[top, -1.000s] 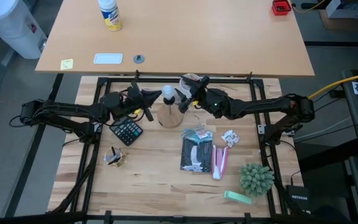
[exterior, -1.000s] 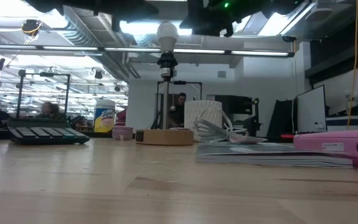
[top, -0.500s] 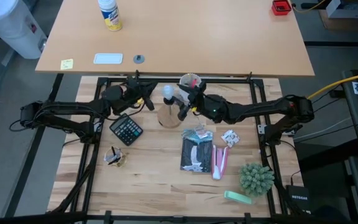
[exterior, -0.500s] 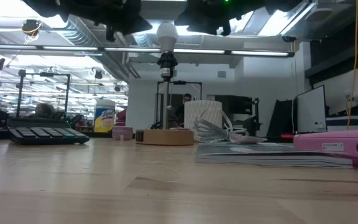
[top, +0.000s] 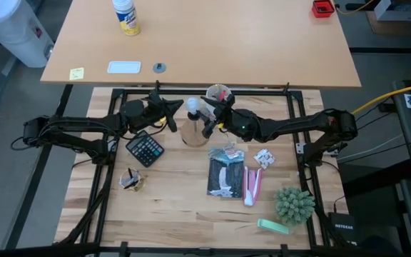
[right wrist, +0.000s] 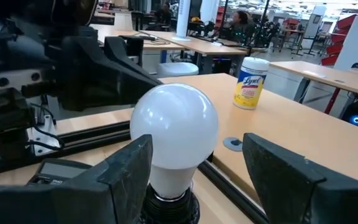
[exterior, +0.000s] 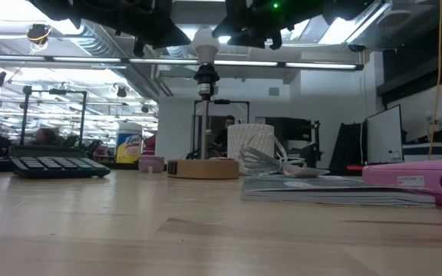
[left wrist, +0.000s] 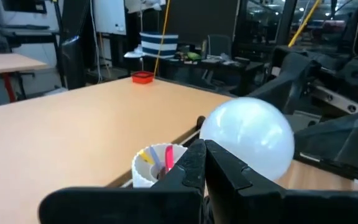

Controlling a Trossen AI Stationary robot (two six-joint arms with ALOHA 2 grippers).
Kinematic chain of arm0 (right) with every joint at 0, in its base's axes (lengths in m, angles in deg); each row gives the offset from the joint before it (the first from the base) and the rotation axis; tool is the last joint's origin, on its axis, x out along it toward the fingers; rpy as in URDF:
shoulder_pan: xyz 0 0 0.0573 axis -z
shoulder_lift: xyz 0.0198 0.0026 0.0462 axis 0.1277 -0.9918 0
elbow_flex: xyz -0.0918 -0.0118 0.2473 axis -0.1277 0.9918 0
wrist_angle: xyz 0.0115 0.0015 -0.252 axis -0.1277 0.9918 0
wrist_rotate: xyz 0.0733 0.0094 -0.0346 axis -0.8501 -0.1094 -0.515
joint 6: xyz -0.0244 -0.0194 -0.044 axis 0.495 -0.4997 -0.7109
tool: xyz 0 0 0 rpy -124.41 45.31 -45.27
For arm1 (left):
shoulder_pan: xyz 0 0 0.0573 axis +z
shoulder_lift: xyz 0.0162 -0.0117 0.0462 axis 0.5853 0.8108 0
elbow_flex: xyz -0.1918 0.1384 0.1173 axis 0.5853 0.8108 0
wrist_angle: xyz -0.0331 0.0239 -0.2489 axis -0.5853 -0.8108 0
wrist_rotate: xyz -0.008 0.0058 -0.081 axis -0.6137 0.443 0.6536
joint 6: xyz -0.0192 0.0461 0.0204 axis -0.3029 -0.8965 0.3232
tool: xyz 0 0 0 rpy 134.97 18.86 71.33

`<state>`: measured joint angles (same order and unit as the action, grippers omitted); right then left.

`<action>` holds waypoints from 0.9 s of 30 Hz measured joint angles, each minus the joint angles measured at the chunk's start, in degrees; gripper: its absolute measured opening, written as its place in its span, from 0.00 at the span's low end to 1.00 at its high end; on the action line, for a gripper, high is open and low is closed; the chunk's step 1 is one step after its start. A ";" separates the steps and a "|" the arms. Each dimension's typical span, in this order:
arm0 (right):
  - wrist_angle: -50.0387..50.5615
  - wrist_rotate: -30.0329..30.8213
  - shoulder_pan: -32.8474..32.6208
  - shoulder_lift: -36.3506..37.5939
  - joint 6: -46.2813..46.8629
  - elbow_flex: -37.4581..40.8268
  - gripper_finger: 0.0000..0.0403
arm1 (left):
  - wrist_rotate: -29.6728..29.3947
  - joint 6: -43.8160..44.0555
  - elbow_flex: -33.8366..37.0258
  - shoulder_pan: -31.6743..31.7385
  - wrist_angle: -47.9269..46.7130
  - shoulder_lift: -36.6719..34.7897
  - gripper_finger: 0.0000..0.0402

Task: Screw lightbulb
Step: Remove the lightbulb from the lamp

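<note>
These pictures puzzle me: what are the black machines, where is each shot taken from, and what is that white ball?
Two robot arms work at a wooden table. One picture looks straight down, one level across the tabletop, and one comes from each arm's wrist. The white ball is a lightbulb sitting in a socket on a stand. The right tool is open, its fingers either side of the bulb; whether they touch it is unclear. The left tool is shut beside it, holding nothing. A calculator, a cup and a small plant also lie there.

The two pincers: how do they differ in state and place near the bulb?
The right pincer is open, its fingers on either side of the bulb; the left pincer is shut and stands beside it, holding nothing. Both are raised to the bulb's height, from opposite sides.
</note>
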<state>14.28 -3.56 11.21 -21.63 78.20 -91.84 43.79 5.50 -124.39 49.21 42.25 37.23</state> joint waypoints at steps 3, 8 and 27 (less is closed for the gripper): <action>0.02 0.00 0.00 0.00 0.00 0.00 0.63 | 1.30 0.13 0.00 0.00 -0.20 0.00 0.00; 0.04 0.00 0.00 0.00 0.00 0.00 0.63 | 2.80 0.07 0.00 0.00 0.01 0.00 0.00; 0.62 3.44 0.81 0.04 -0.26 0.00 0.63 | 9.94 -0.35 0.00 -1.90 1.20 0.00 0.00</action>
<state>14.90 -0.12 12.02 -21.59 77.95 -91.84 53.74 5.15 -124.39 47.31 43.44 37.23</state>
